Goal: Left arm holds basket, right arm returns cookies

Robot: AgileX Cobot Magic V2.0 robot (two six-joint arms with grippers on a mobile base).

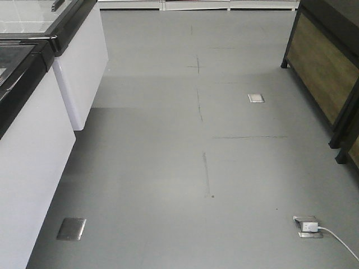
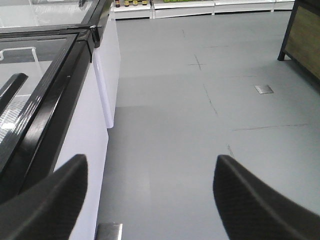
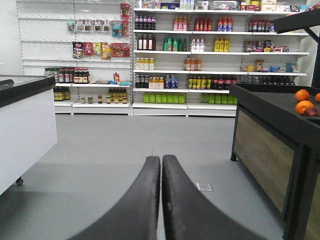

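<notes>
The basket and the cookies are out of view in all three frames. In the left wrist view my left gripper (image 2: 150, 165) is open, its two black fingers (image 2: 50, 205) wide apart over bare grey floor, with nothing between them. In the right wrist view my right gripper (image 3: 161, 160) is shut, its curved black fingers (image 3: 187, 200) pressed together with nothing in them, pointing down the aisle toward the shelves. Neither arm shows in the front view.
A white chest freezer (image 1: 33, 140) with black-framed glass lids lines the left side. A dark wood-panelled stand (image 3: 270, 135) with oranges (image 3: 302, 102) is on the right. Stocked shelves (image 3: 200, 55) fill the far wall. Floor sockets (image 1: 71, 228) and a plugged cable (image 1: 309, 226) lie on the floor.
</notes>
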